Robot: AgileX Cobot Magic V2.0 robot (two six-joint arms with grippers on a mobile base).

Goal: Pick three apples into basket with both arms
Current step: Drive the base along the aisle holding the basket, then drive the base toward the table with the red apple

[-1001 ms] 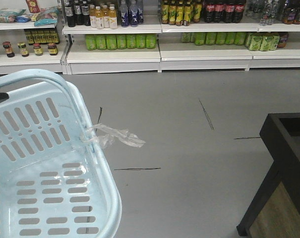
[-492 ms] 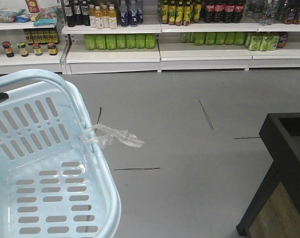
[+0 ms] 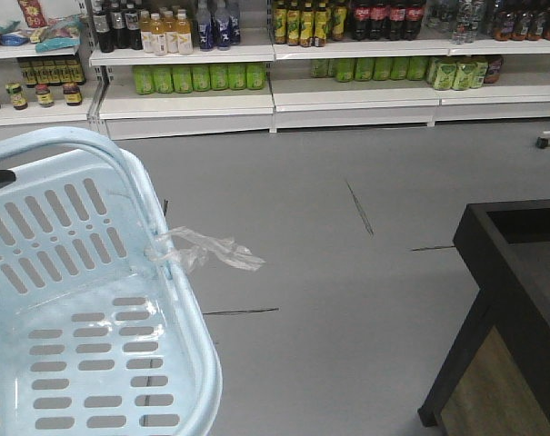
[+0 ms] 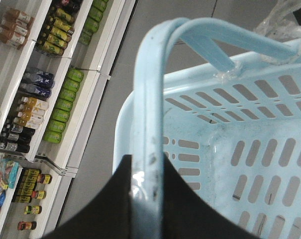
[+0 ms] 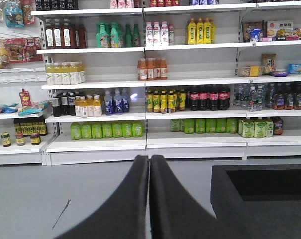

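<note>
**Slotted plastic basket point(image 3: 111, 277) held by its hoop above a smooth grey shop floor point(image 3: 347, 291)**

The left fingers point(image 4: 113, 204), smooth black wedges, clamp the scuffed hoop handle point(image 4: 145, 99). The pale, round-cornered basket fills the front view's lower left, with a crumpled clear plastic scrap point(image 3: 211, 250) knotted at its rim. The right fingers point(image 5: 130, 199) are pressed flat together with nothing between them, facing white shelves point(image 5: 190, 139) of bottles point(image 5: 105, 130) beside a dark, boxy table point(image 5: 259, 199).

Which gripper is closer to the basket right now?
Left. The left gripper holds the basket by its handle; the right gripper, shut and empty, faces the shelves, basket out of its view.
</note>
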